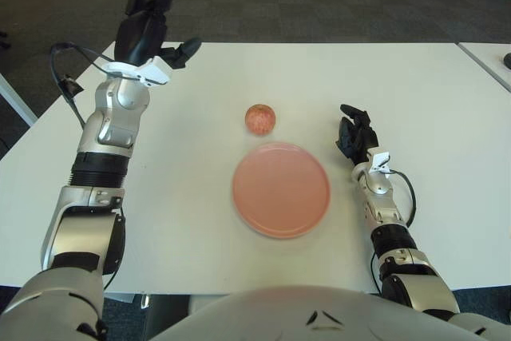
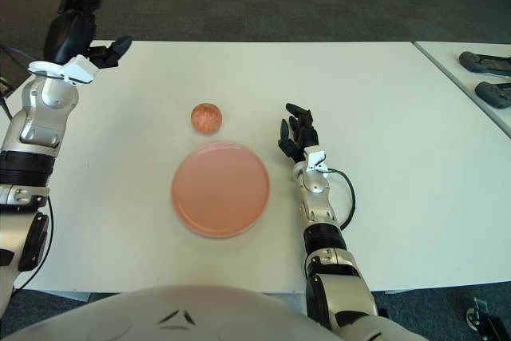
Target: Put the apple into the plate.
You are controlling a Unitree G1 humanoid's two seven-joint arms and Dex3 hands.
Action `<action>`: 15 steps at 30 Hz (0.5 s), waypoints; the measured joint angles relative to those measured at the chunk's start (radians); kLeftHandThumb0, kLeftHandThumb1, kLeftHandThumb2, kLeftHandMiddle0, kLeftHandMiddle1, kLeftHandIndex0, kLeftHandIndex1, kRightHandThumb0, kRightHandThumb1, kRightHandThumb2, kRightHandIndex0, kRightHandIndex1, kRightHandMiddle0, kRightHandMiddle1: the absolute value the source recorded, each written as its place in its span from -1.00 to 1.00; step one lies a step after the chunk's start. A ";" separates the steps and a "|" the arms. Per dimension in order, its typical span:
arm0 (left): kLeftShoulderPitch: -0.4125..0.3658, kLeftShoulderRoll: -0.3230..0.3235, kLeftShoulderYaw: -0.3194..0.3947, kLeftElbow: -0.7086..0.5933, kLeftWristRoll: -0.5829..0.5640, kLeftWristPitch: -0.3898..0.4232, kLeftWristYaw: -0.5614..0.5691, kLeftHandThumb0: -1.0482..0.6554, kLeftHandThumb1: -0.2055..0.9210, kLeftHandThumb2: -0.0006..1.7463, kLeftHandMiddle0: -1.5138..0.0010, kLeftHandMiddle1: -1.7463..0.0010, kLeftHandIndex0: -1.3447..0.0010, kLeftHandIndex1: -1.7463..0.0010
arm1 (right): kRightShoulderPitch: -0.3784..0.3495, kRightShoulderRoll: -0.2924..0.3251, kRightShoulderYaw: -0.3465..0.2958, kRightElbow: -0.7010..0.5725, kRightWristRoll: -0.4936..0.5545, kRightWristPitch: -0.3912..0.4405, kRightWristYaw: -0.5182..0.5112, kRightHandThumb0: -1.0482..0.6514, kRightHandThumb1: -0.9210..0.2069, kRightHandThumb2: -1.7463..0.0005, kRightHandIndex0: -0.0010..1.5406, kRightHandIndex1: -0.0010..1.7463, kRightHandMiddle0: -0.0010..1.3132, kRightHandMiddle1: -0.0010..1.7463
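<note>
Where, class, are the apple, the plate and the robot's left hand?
apple (image 1: 260, 118), left eye view, centre of the fruit.
plate (image 1: 281, 189), left eye view, bare middle.
left hand (image 1: 146, 28), left eye view, the palm.

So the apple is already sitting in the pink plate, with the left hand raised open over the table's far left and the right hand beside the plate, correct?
Not quite. The apple is not in the pink plate; it sits on the table just beyond the plate's far rim, as the left eye view shows. The rest holds: the left hand is raised open at far left, and the right hand is beside the plate.
</note>
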 measured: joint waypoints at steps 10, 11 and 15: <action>-0.113 -0.103 -0.167 0.269 0.085 -0.029 0.028 -1.00 1.00 -0.14 1.00 1.00 1.00 1.00 | -0.026 0.000 0.004 0.037 -0.001 -0.022 0.007 -0.45 -1.00 0.21 -0.58 -0.65 -1.00 0.00; -0.117 -0.112 -0.179 0.296 0.090 -0.032 0.028 -1.00 1.00 -0.14 1.00 1.00 1.00 1.00 | -0.029 0.000 0.004 0.041 -0.003 -0.024 0.006 -0.45 -1.00 0.21 -0.58 -0.65 -1.00 0.01; -0.137 -0.135 -0.219 0.388 0.100 -0.040 0.028 -1.00 1.00 -0.14 1.00 1.00 1.00 1.00 | -0.036 -0.003 0.004 0.058 -0.013 -0.035 -0.008 -0.45 -1.00 0.24 -0.59 -0.66 -1.00 0.00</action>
